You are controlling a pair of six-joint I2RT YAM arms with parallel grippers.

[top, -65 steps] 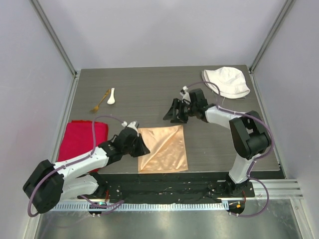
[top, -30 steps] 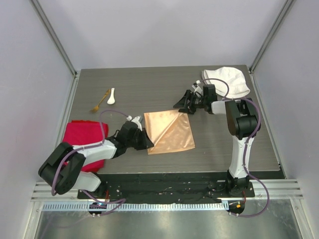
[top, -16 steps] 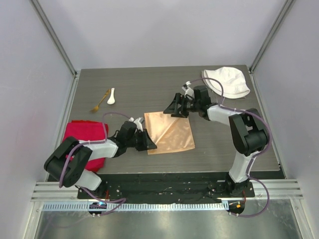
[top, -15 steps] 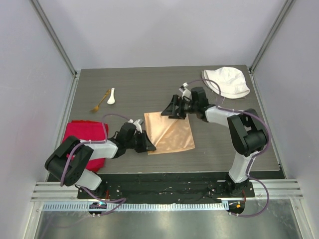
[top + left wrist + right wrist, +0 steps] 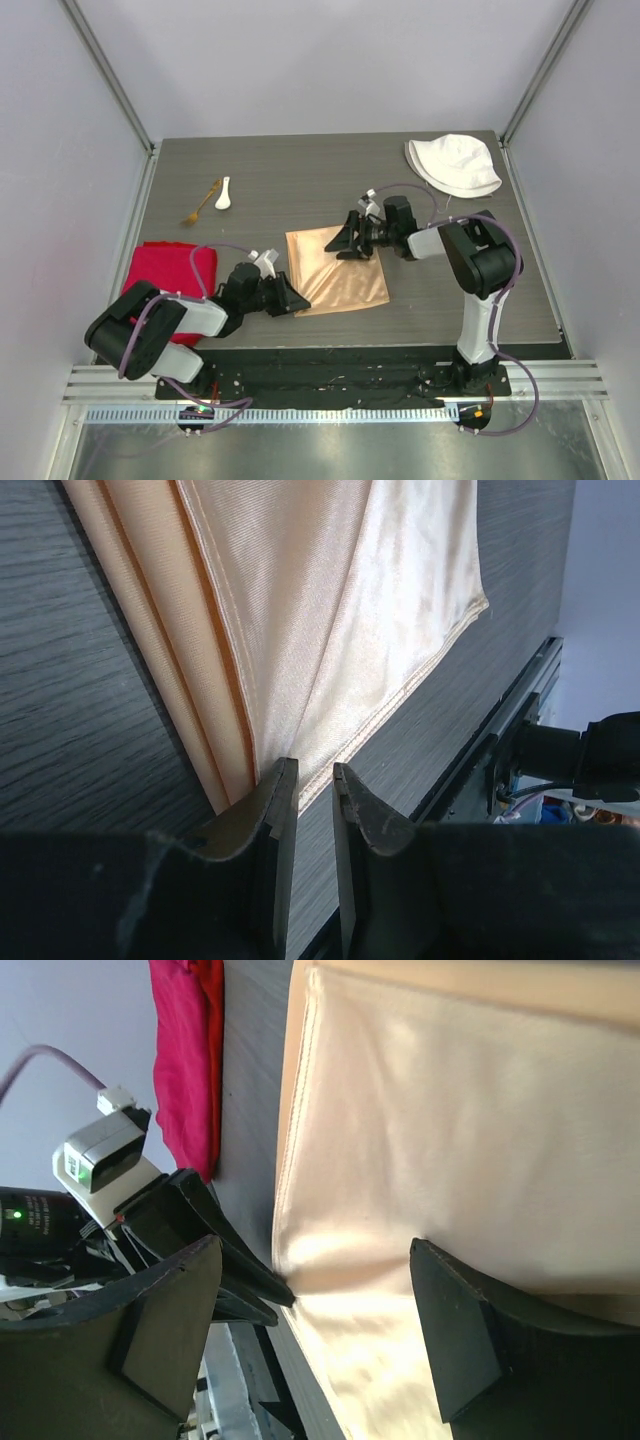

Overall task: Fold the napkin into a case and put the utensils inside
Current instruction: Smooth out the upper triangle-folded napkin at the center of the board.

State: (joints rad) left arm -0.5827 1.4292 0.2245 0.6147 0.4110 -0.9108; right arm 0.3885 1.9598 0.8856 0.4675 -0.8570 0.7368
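Observation:
The peach-orange napkin (image 5: 338, 270) lies flat as a square on the dark table, with creases running to its near-left corner (image 5: 330, 600). My left gripper (image 5: 294, 300) lies low at that corner, its jaws (image 5: 315, 790) almost together, and the cloth puckers at their tips. My right gripper (image 5: 347, 243) is at the napkin's far edge, its jaws wide open over the cloth (image 5: 450, 1130). The right wrist view also shows the left gripper's fingertips (image 5: 272, 1290). The white spoon (image 5: 223, 193) and gold fork (image 5: 200, 206) lie together at the far left.
A bright red cloth (image 5: 165, 280) lies at the near left beside the left arm and shows in the right wrist view (image 5: 185, 1070). A white fabric hat (image 5: 453, 165) sits at the far right corner. The table's front edge (image 5: 400, 345) is close in front of the napkin.
The napkin was dragged away from the front edge to the right. My right gripper opened wider at the napkin's far edge. My left gripper stayed at the corner.

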